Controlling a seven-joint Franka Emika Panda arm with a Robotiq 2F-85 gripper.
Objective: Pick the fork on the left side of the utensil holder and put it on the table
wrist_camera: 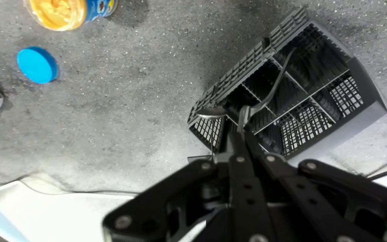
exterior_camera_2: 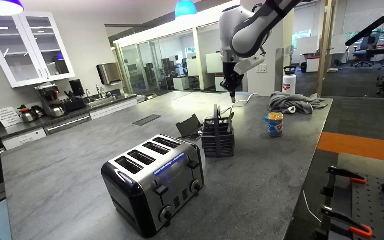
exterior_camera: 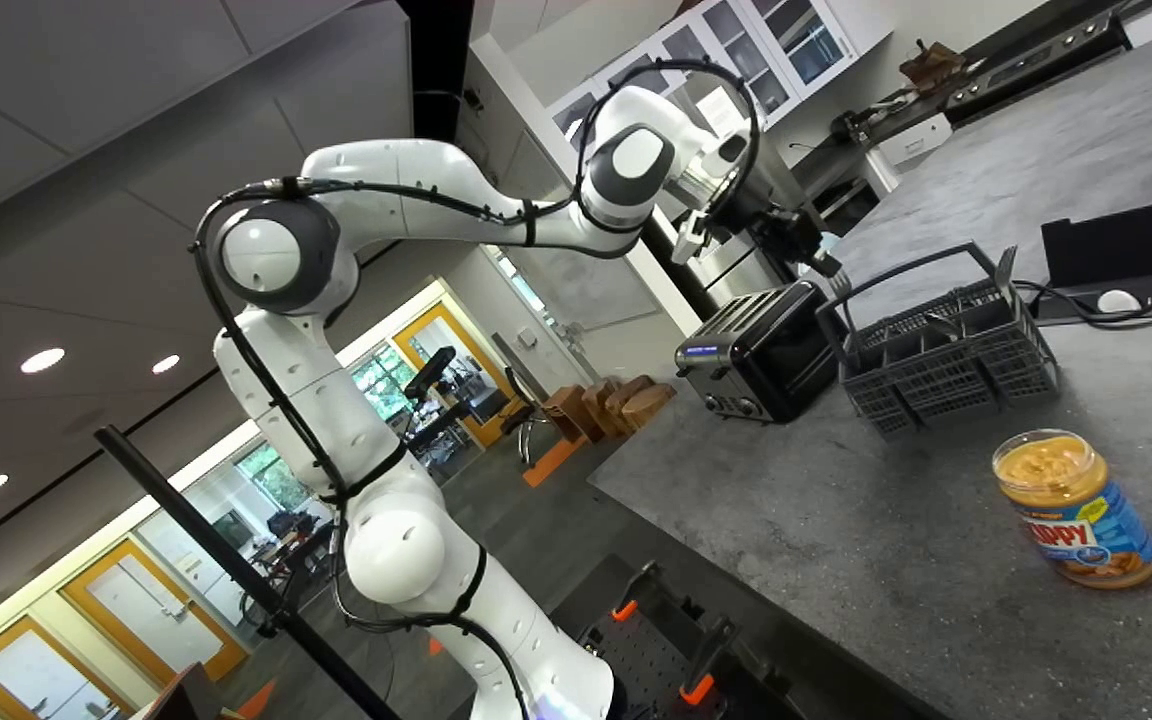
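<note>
One black hand [wrist_camera: 243,136] points down above the utensil holder [exterior_camera_2: 218,144], fingers [wrist_camera: 236,147] pinched on the fork [wrist_camera: 264,102].

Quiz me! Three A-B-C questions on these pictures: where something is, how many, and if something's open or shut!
1. Where is the utensil holder?
A. Floor
B. Table
C. Cupboard

2. How many slots has the toaster?
A. Two
B. Six
C. Four

3. How is the jar?
A. Open
B. Capped
C. Upside down

1 B: it stands there in both exterior views.
2 C: four show in an exterior view.
3 A: its mouth is uncovered, and the blue lid lies apart in the wrist view.
</note>
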